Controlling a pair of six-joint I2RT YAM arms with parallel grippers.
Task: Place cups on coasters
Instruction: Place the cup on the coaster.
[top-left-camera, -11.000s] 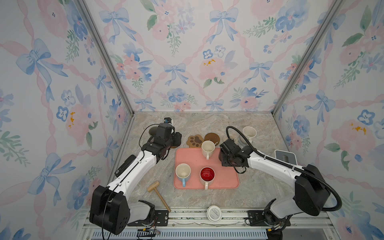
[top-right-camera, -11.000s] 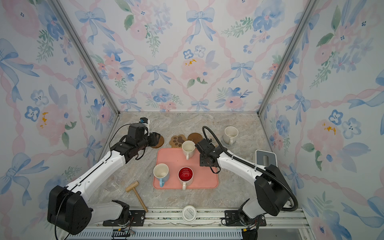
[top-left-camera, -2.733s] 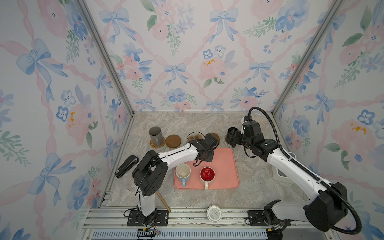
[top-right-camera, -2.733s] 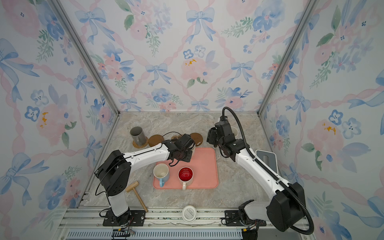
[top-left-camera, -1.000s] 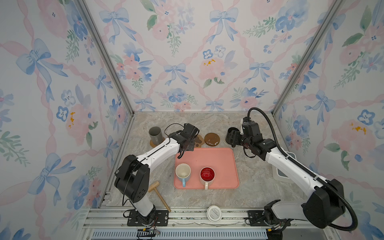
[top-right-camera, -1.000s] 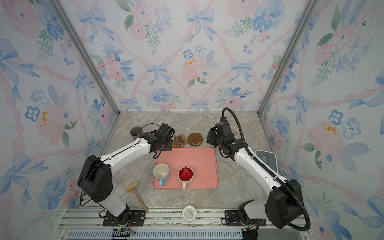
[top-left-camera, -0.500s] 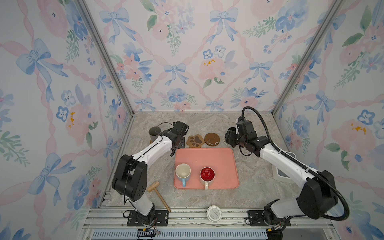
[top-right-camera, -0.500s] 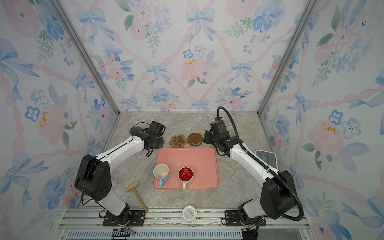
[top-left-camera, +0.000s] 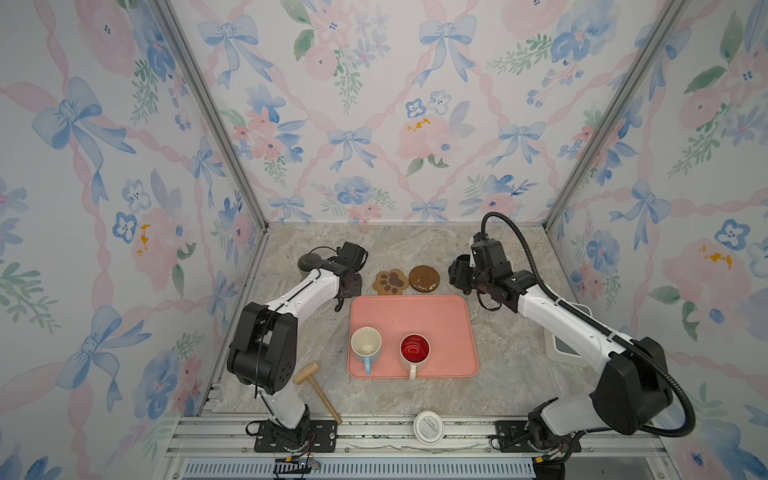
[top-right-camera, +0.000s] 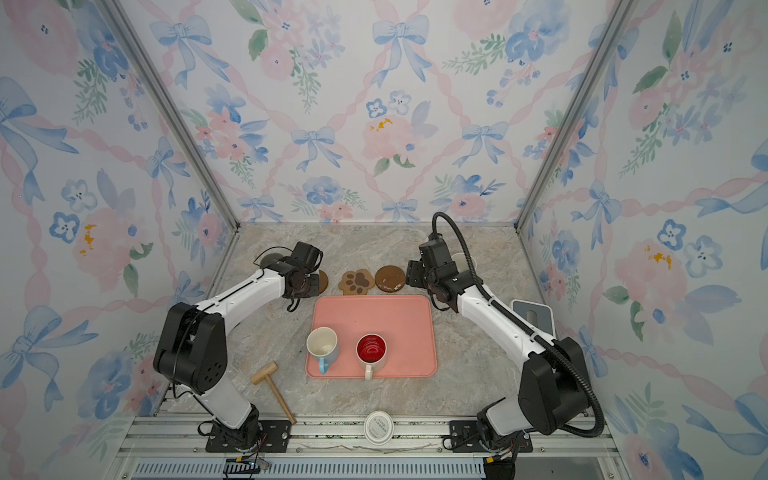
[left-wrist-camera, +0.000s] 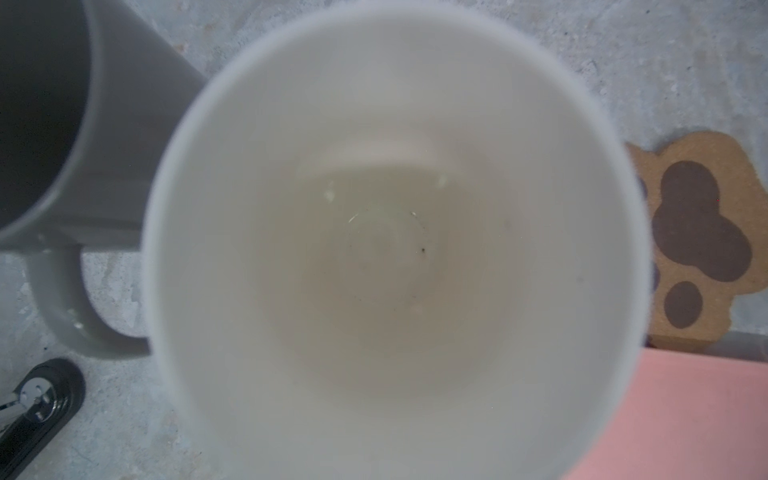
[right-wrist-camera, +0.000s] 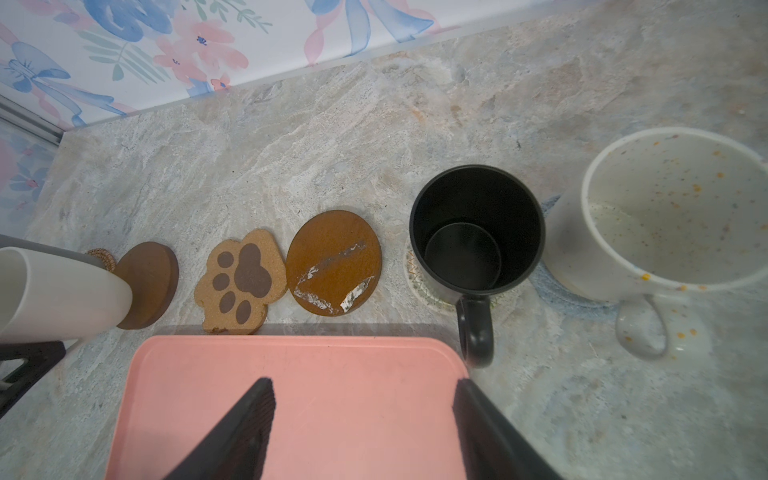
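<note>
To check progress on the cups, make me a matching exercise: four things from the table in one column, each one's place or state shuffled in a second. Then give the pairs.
Things
1. black mug
2. speckled mug
3. red-inside mug
4. paw coaster

Place or state
A. on the pink tray
B. on the grey-blue woven coaster
C. bare, no cup on it
D. on the cream woven coaster

Pairs: 1-D, 2-B, 3-A, 4-C

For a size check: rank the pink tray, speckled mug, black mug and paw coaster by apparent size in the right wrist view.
1. pink tray, though partly out of frame.
2. speckled mug, perhaps enlarged by nearness.
3. black mug.
4. paw coaster.
</note>
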